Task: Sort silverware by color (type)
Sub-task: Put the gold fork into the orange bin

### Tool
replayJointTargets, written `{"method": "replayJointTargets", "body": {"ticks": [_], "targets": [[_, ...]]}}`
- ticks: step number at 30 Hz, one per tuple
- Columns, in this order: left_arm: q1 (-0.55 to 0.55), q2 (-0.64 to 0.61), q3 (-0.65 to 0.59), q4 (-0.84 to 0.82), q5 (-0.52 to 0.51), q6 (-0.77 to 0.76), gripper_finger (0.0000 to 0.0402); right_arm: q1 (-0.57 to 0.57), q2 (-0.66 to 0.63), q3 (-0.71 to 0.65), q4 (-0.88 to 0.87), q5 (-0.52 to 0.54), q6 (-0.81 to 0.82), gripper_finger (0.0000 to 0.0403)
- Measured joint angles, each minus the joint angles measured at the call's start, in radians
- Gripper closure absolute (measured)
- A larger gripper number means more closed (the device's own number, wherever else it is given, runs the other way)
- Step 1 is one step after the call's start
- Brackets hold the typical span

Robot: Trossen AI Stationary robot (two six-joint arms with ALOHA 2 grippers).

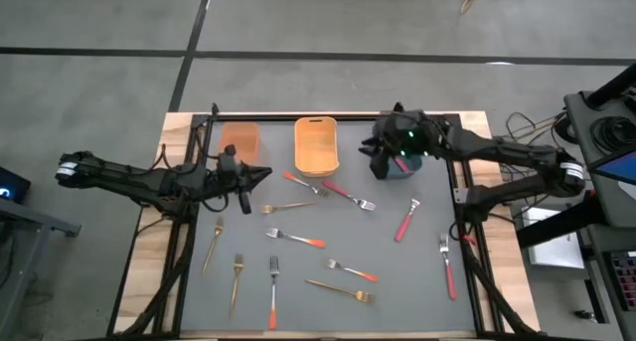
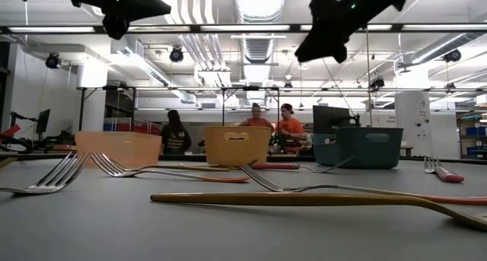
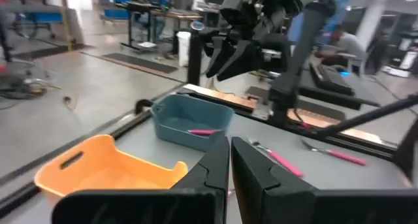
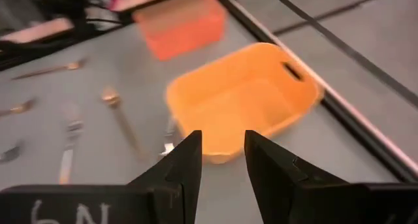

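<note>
We see slim forks point(image 1: 294, 239) scattered across the grey table point(image 1: 397, 281): gold ones, orange-handled, red-pink-handled. One pink-handled fork point(image 3: 202, 130) lies inside the blue bin point(image 3: 189, 119). Above it the right gripper point(image 1: 383, 160) hangs open, empty. The left gripper point(image 1: 260, 175) is closed, empty.

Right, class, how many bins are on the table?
3, in a row: a pale orange bin on the left, a yellow-orange bin in the middle, a blue bin on the right; none seems hidden.

Forks point(image 1: 295, 239) scattered flat across the grey mat
</note>
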Motion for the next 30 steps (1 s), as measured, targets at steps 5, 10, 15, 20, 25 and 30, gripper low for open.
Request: {"method": "replayJointTargets", "body": {"ticks": [5,10,15,20,25,30], "targets": [[0.0,0.003,-0.002,-0.058,0.018,-0.075,0.0402,0.109,-0.056,-0.044,0.003,0.0,-0.011,0.0297],[0.0,0.043,-0.003,-0.144,0.018,-0.15,0.0402,0.178,-0.057,-0.054,0.012,0.004,-0.01,0.0298],[0.0,0.142,-0.004,-0.17,0.019,-0.196,0.0402,0.214,-0.032,-0.061,0.04,0.01,0.0,0.03],[0.001,0.264,-0.004,-0.17,0.019,-0.196,0.0402,0.224,0.004,-0.066,0.053,0.019,-0.008,0.0299],[0.015,0.367,-0.003,-0.17,0.079,-0.196,0.0402,0.224,0.043,-0.068,0.057,0.028,-0.027,0.0301],[0.041,0.464,0.041,-0.172,0.203,-0.155,0.0402,0.224,0.075,-0.068,0.064,0.027,-0.076,0.03]]}}
